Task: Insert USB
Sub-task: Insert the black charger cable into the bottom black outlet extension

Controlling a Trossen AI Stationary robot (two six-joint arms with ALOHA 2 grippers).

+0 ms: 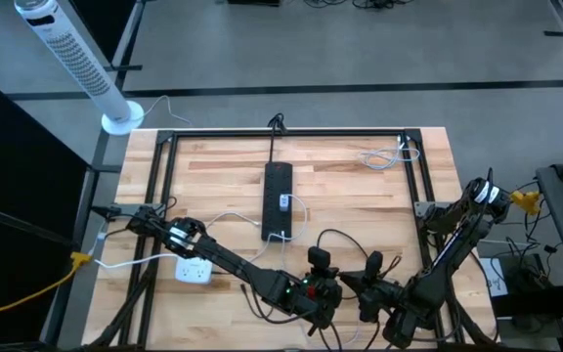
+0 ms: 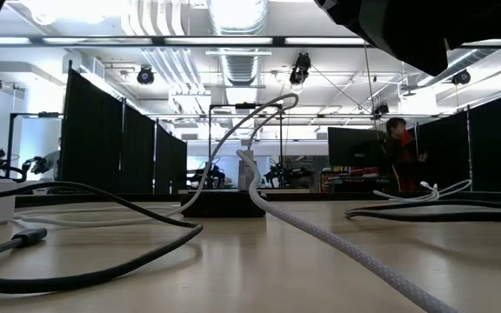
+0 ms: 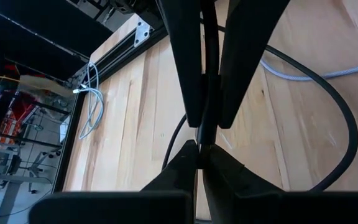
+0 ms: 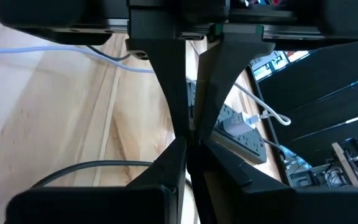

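L arm: stretched low along near desk edge, left gripper jaws clamped on black cable | R arm: folded at near right, right gripper jaws nearly closed, hold unclear | power strip: mid-desk, long axis near-to-far

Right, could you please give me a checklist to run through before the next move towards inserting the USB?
1. Left gripper jaws shut on the black round cable: ok.
2. USB plug showing at those jaws: cannot tell.
3. Long black power strip lies flat mid-table: ok.
4. Free USB port on the strip: cannot tell.
5. Right gripper close beside the left one: ok.
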